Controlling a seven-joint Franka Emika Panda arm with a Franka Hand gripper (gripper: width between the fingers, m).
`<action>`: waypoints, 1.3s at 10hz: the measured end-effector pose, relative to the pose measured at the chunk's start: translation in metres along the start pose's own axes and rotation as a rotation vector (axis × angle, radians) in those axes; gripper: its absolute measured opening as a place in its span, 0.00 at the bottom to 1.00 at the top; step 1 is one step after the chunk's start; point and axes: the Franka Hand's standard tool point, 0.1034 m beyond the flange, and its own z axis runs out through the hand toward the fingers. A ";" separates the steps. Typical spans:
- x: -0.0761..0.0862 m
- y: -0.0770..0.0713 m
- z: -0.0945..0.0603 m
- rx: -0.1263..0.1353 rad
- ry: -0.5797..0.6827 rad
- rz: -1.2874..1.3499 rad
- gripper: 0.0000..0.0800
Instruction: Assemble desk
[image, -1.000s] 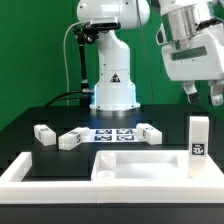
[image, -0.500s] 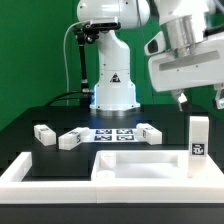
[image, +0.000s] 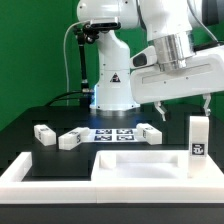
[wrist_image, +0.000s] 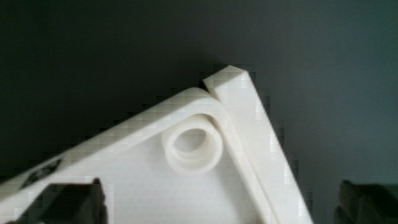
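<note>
The white tabletop panel (image: 140, 165) lies flat at the front, inside the low border wall. One leg block (image: 198, 137) stands upright at its right end, tag facing the camera. Three more leg blocks lie on the black table: two at the exterior view's left (image: 43, 134) (image: 72, 138) and one behind the panel (image: 148, 131). My gripper (image: 185, 106) hangs open and empty above the panel's right part, apart from the upright leg. In the wrist view a corner of the tabletop (wrist_image: 196, 170) with a round socket hole (wrist_image: 187, 142) lies below the open gripper (wrist_image: 221, 203).
The low white U-shaped border wall (image: 40, 170) runs along the front and left. The marker board (image: 115, 133) lies in front of the robot base (image: 113, 95). A green backdrop stands behind.
The gripper has come down and moved toward the exterior view's left, from the top right corner to just above the panel's right part. The parts have not moved.
</note>
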 end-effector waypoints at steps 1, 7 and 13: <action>-0.004 0.002 0.003 -0.012 -0.012 -0.073 0.81; -0.060 0.037 0.029 -0.144 -0.105 -0.643 0.81; -0.117 0.083 0.036 -0.283 -0.561 -0.612 0.81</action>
